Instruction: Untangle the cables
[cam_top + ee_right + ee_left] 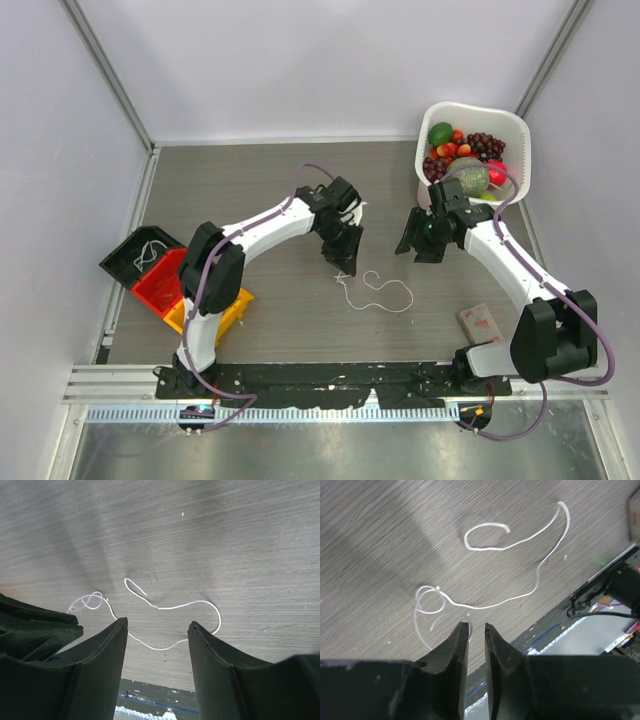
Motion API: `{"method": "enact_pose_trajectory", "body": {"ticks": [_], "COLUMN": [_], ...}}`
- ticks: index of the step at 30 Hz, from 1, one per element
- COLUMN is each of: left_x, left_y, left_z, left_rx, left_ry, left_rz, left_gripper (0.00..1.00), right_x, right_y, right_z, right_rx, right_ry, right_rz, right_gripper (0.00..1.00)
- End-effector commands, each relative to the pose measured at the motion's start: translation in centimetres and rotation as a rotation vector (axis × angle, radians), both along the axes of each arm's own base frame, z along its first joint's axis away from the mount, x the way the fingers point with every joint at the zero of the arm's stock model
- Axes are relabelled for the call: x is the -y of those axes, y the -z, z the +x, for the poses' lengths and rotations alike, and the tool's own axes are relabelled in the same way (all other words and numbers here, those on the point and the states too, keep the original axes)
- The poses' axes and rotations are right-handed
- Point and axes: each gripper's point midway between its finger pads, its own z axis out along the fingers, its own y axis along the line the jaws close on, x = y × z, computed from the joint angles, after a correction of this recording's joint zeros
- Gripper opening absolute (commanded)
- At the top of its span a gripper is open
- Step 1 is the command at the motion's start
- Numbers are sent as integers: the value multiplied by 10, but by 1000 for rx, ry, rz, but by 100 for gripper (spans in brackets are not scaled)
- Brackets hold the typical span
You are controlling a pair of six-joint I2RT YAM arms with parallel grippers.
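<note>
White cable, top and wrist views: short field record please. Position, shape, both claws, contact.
white cable: lying loose on the table, centre, between the two arms
shape: one strand, small knot-like loop at one end, open curves along the rest
left claw: fingers nearly together with a narrow gap, tips at the looped end; grip unclear
right claw: open, off to the side of the cable, apart from it
elsewhere: another white strand in the black bin
</note>
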Motion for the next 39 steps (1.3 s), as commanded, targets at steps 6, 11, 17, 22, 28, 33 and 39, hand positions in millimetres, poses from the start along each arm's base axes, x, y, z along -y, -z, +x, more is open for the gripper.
{"method": "enact_pose_trajectory", "body": {"ticks": [6,11,17,22,28,33,39], "left_x": [4,-25,-65,-93,-114,-104,-103], "left_y": [-23,-31,-41,-46,-41,-15,5], "left_z": [2,-9,-9,-7,-6,-20,-6], "left_rx": [76,119,163,166,161,28,9], "left_ry": [-7,-30,-121,-205,-257,-228,-250], "left_rz": [-46,4,29,24,23,-1,95], "left_gripper": [62,85,89,90,91,91,98], "right_x": [-7,0,-23,-83,-183,-187,-137], "right_y": [44,66,90,98,73,38,20], "right_z": [-16,-14,-14,-22,-28,-20,-16], "right_rx": [-107,-137,-170,-186,-145,-95,-63], "right_ry": [-91,-107,-141,-228,-417,-398,-298], "right_rz": [14,-41,-5,62,175,267,248], "right_gripper": [57,57,53,50,49,51,58]}}
